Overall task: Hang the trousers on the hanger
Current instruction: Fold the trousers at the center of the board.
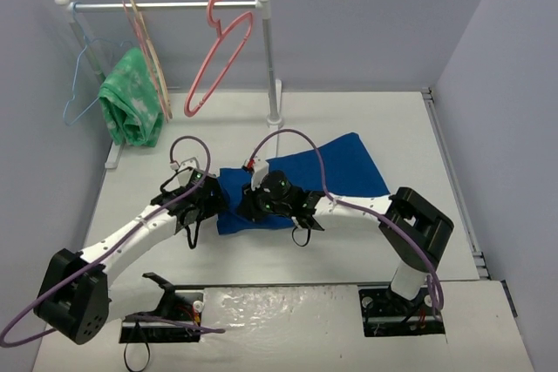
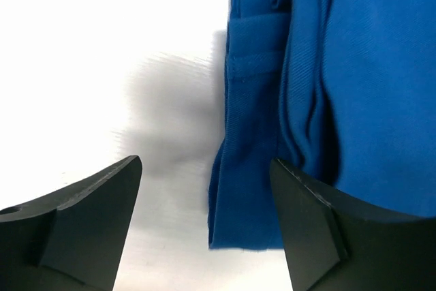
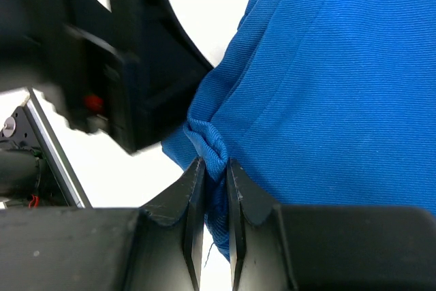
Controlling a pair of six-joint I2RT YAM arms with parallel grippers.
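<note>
The royal-blue trousers point(image 1: 323, 172) lie folded on the table, running from centre toward back right. My right gripper point(image 1: 253, 200) is shut on a pinched fold of the trousers point(image 3: 212, 146) near their left end. My left gripper point(image 1: 207, 198) is open at the trousers' left edge; in its wrist view the cloth edge point(image 2: 248, 168) lies between the spread fingers point(image 2: 102, 195), nearer the right one. The pink hanger point(image 1: 218, 54) hangs by its hook from the rail at the back, tilted.
A white clothes rail point(image 1: 166, 5) on posts stands at the back. A light-blue wire hanger point(image 1: 83, 76), a green patterned cloth point(image 1: 131, 102) and a beige hanger point(image 1: 150, 58) hang on it. Grey walls close in left, right and back.
</note>
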